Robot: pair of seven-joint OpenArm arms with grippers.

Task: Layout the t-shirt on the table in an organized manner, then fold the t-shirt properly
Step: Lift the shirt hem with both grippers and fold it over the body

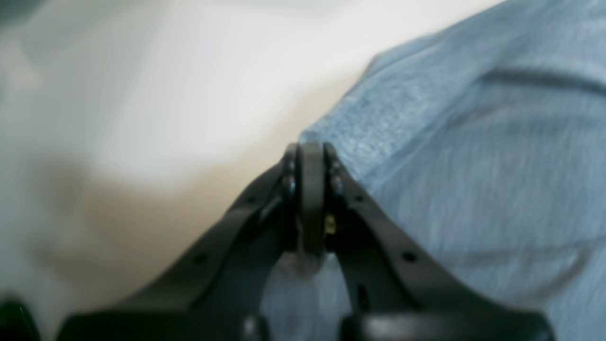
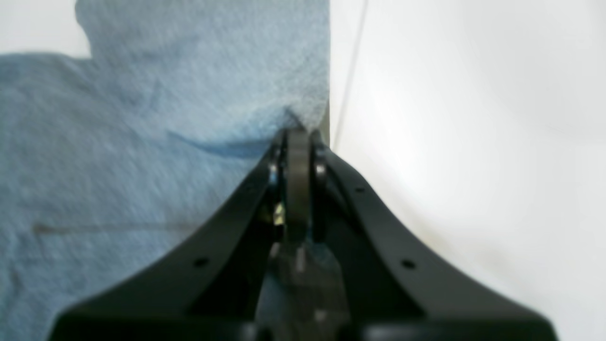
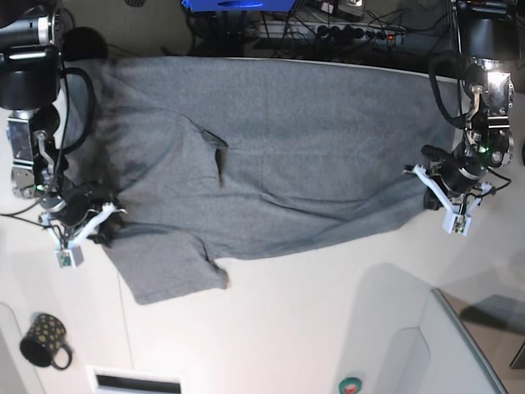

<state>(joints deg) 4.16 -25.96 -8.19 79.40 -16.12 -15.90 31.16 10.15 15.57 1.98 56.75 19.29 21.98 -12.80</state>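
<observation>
The grey t-shirt (image 3: 295, 156) lies spread wide across the white table (image 3: 312, 312), with one sleeve (image 3: 168, 267) sticking out toward the near edge. At the right end of the cloth, my left gripper (image 3: 435, 193) is shut on the shirt's corner. Up close, that gripper (image 1: 311, 151) has its jaws together with the t-shirt (image 1: 473, 166) drawn from its tip. My right gripper (image 3: 102, 226) is shut on the cloth's left edge beside the sleeve. In the right wrist view the fabric (image 2: 142, 142) puckers into the right gripper (image 2: 297, 135).
A dark dotted mug (image 3: 45, 341) stands at the near left. A raised white panel with a grey edge (image 3: 459, 345) fills the near right corner. Cables and a power strip (image 3: 328, 25) run behind the table. A thin seam line (image 2: 352, 71) crosses the tabletop.
</observation>
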